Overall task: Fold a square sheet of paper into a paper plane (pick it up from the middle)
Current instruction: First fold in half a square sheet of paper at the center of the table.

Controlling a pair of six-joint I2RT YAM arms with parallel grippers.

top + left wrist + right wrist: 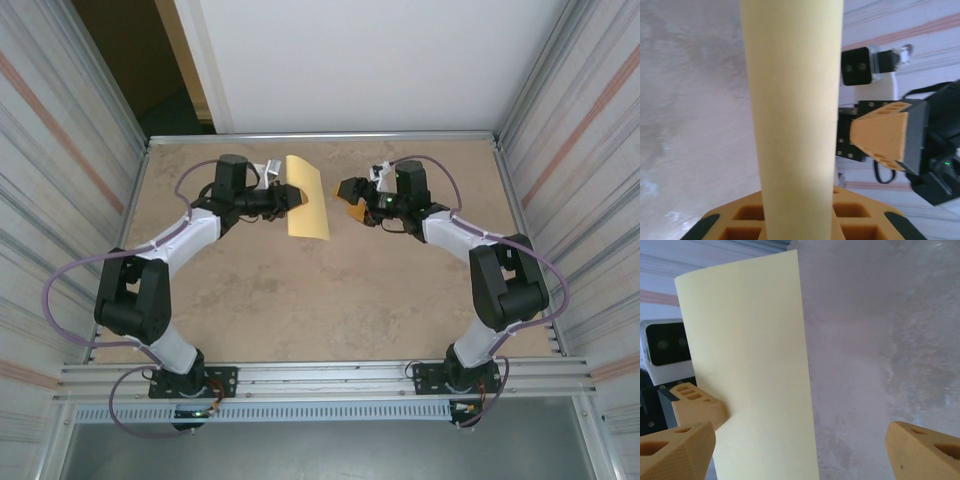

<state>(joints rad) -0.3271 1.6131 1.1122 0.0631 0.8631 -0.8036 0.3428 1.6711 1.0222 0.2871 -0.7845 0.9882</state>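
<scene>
The left end effector (293, 197) is clenching the square sheet of paper (307, 197) by its left edge and is holding it over the far half of the bench (300, 300), between the two arms. The right end effector (352, 200) is hanging just beside the sheet's other side, released, its jaws standing wide apart and not touching the paper.

The sheet is showing as plain pale yellow with no crease, bowing slightly along its length. From above, I cannot tell whether any edge is resting on the bench.

The left wrist view is catching the sheet (795, 125) almost edge-on as a narrow column rising from its own fingers (740, 222), with one orange finger of the right end effector facing it from the right. The right wrist view is showing the sheet's broad face (750, 380) instead, with one of the left arm's fingers (697, 405) pressing against it.
</scene>
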